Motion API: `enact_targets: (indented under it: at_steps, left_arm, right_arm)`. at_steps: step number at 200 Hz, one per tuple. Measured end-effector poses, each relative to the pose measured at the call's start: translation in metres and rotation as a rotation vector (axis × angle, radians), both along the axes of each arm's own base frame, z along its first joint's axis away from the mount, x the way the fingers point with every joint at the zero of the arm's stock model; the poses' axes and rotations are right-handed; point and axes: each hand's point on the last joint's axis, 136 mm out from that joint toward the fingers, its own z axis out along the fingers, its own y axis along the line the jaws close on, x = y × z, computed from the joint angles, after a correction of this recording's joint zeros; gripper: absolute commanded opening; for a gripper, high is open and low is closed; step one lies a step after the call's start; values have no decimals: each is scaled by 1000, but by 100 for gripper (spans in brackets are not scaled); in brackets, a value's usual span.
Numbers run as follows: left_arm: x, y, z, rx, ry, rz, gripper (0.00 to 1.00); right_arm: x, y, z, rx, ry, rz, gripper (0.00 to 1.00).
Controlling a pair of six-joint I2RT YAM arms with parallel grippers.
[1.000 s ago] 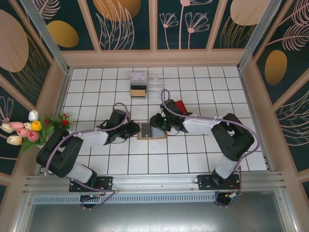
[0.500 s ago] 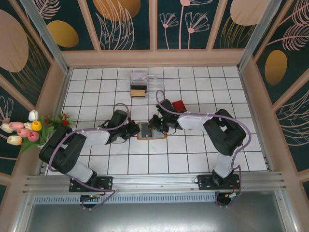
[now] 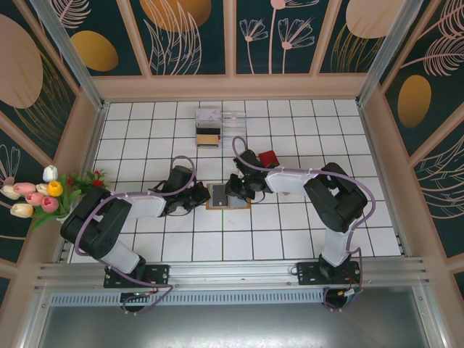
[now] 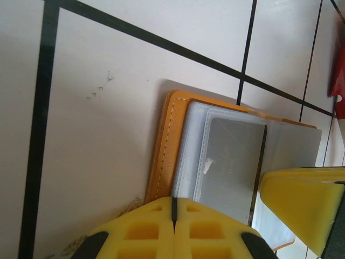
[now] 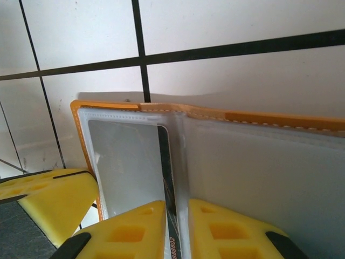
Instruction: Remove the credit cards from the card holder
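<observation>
Right pincer now drawn in from 3 o'clock over open card holder at table centre, straddling credit card edge, not yet clamped; left pincer clenched, pinning 9 o'clock side; pull-out looks imminent

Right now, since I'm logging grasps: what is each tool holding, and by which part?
Right tool holds nothing yet, straddling a credit card at its dark-striped edge at the card holder's fold. Left tool: shut, hold unclear.

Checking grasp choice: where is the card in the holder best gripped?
Pinch the card at its dark-striped edge by the fold of the holder, coming from the fold side: that edge looks free of the clear sleeve, while the others lie inside it.
</observation>
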Motion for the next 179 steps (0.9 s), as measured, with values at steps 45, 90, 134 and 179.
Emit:
enact_targets:
  at_steps: [45, 90, 134, 179]
  left_arm:
    - [0, 0, 0, 0, 0, 0, 6]
    - [0, 0, 0, 0, 0, 0, 6]
    - [0, 8, 3, 40, -13, 22, 6]
    - [3, 3, 23, -1, -64, 6, 5]
  right_arm:
    - [-1, 1, -5, -4, 0, 28, 18]
    - [-4, 6, -4, 16, -5, 74, 18]
    - [-5, 7, -4, 22, -5, 89, 18]
    - [-5, 7, -4, 21, -7, 93, 17]
